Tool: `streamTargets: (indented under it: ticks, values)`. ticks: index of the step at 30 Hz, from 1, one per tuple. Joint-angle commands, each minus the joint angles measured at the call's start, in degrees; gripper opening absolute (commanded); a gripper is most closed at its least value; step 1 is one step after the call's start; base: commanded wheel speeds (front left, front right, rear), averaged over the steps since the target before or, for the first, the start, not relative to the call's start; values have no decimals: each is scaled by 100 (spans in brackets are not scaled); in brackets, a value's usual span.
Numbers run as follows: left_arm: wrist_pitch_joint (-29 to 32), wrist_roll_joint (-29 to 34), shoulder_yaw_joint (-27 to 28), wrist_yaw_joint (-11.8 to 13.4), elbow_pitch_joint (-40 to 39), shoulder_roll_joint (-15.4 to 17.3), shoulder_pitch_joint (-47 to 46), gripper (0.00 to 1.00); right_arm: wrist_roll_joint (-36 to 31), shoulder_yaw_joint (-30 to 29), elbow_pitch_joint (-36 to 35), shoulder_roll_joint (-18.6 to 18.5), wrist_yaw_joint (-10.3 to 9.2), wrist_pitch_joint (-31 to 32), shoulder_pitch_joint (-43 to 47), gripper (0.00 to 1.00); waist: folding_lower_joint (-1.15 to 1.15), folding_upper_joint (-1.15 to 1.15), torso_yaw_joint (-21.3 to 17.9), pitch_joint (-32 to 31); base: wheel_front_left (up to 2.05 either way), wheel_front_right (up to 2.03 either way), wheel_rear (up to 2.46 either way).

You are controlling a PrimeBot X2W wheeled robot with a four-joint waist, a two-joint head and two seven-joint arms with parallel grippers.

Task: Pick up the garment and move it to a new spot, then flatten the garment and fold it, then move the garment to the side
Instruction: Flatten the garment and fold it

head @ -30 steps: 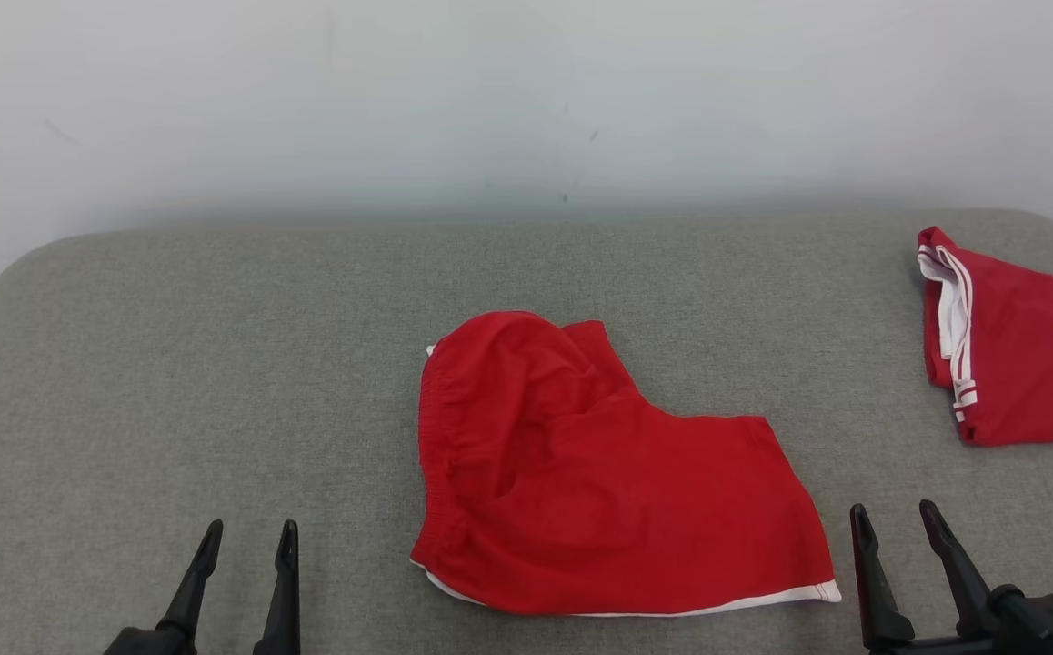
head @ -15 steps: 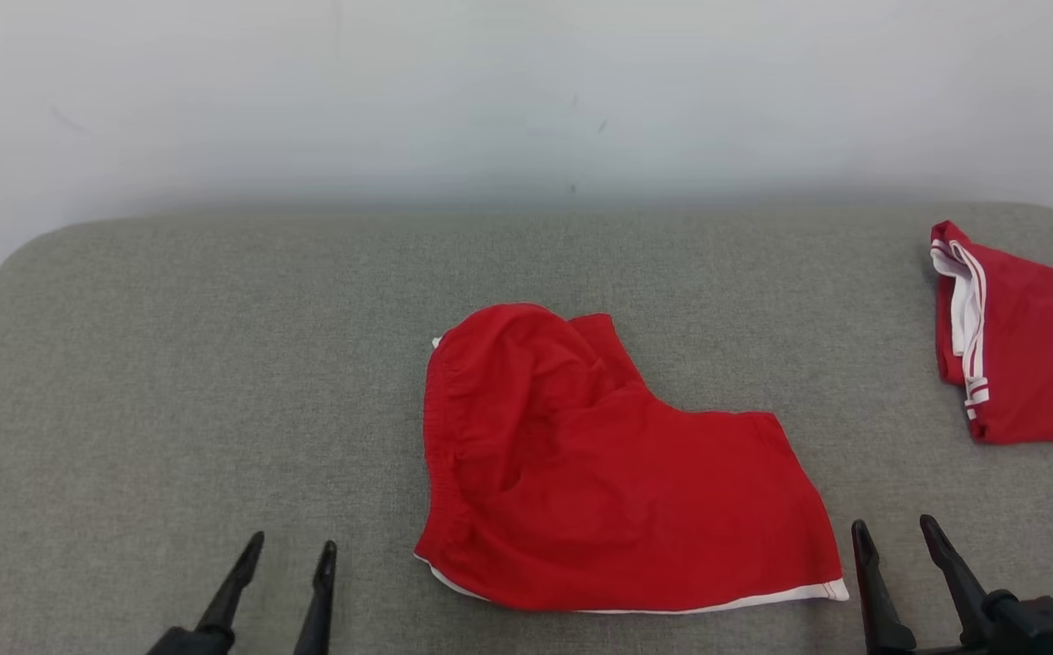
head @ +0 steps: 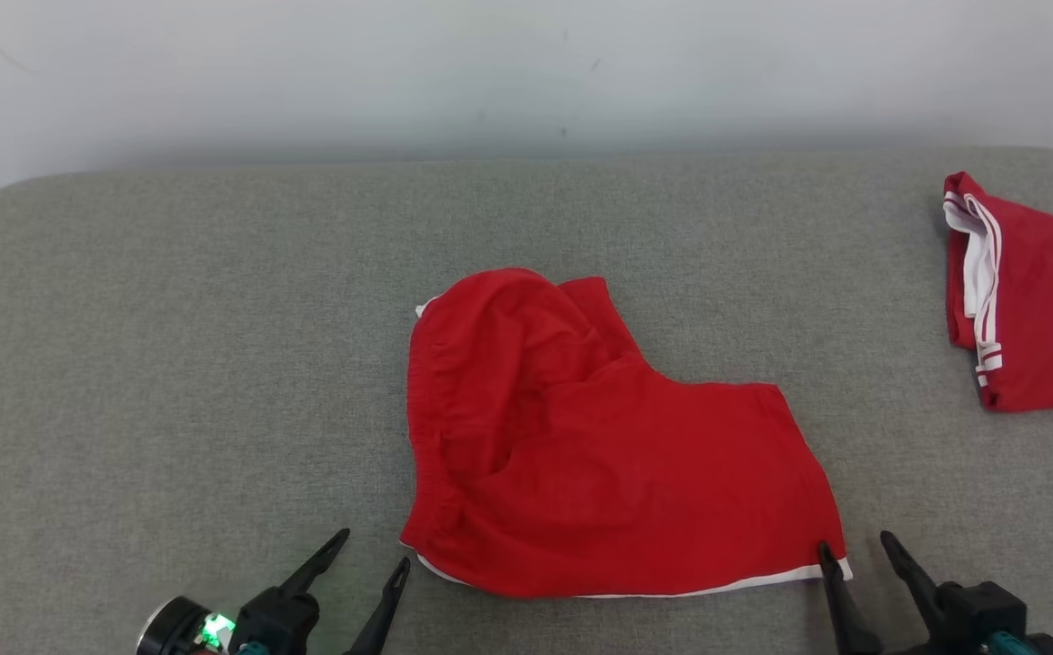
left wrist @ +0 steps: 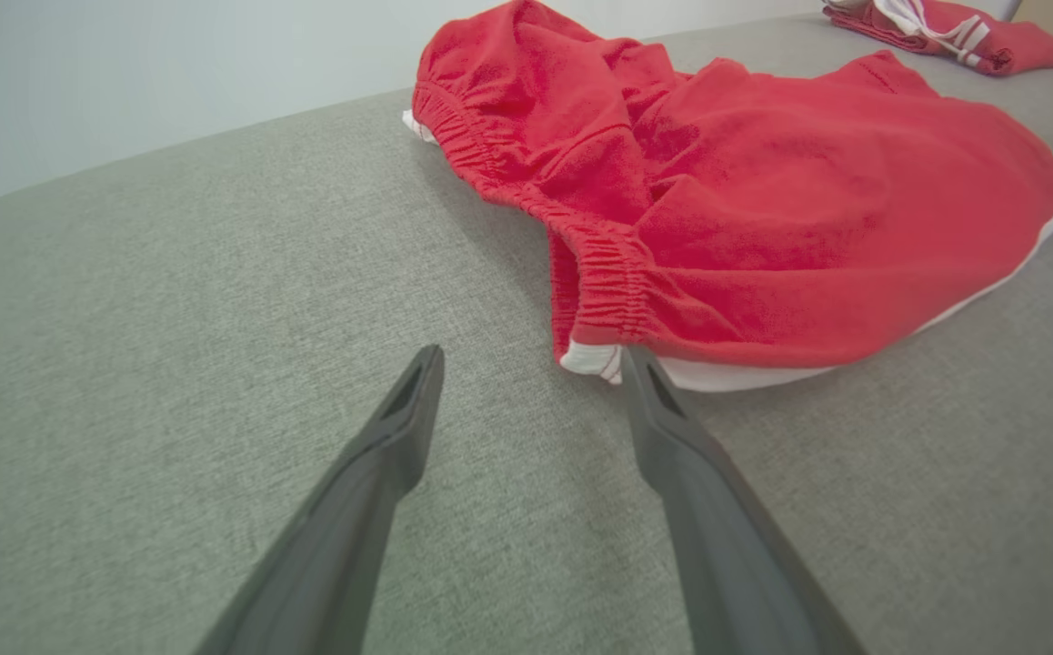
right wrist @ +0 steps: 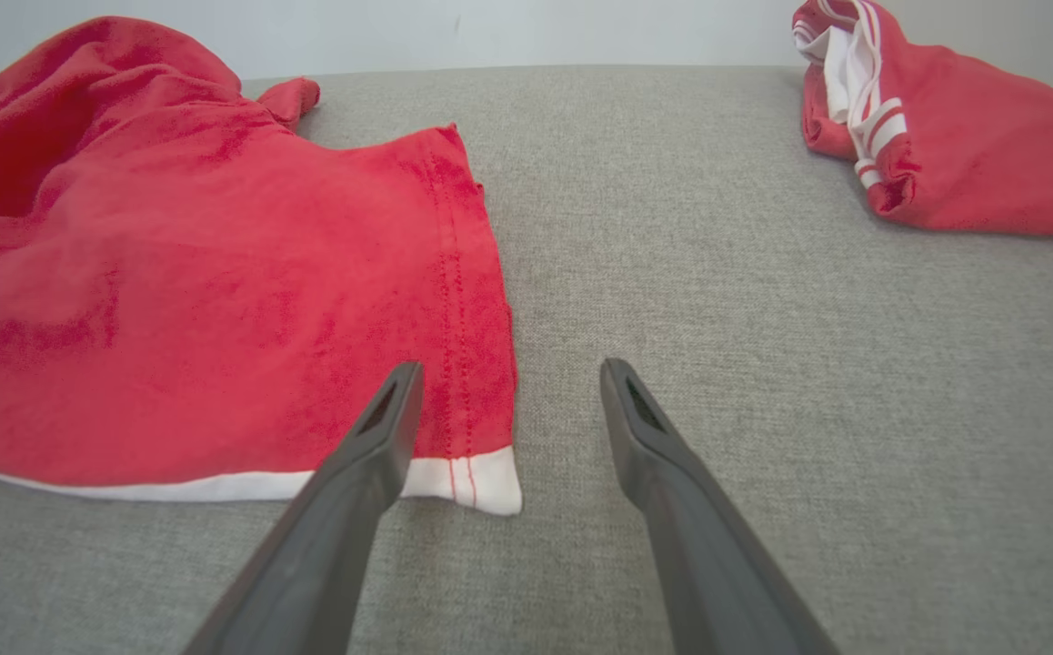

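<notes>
red cloth with a white hem, the garment (head: 599,446) lies crumpled near the middle of the grey padded surface (head: 172,364), its gathered elastic waistband along its left edge and one leg spread flat toward the right. the left gripper (head: 375,547) sits just off the garment's near-left corner, its two dark fingers (left wrist: 372,473) spread wide and holding nothing; in the left wrist view one fingertip is at the white corner below the waistband, though whether it touches the cloth i cannot tell. the right gripper (head: 854,541) is at the garment's near-right corner, also spread wide and empty: in the right wrist view one finger lies over the white hem and the other over bare surface just beside the garment's side edge. well to the right of the garment, and farther back, lies a second red piece (head: 1036,300) with white stripes, folded over.
</notes>
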Motion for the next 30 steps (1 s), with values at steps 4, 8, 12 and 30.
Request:
streamTargets:
  ticks: [4,8,12,30]
  values:
    - [-17,-132,-414,12,191,155,-352,100,65,221,220,-5,-16,-13,-165,100,-1,0,-70,122,0,0,0]
    - [-17,-243,-829,12,348,280,-681,100,128,383,437,10,-16,-13,-315,100,-1,0,-118,187,0,0,0]
    - [-17,-399,-1171,12,512,332,-923,100,172,509,612,35,-16,-11,-419,100,-1,0,-149,230,0,0,0]
    - [-17,-353,-1110,13,-140,370,-791,0,476,559,206,-33,-16,-12,-480,0,-1,0,-117,181,0,0,0]
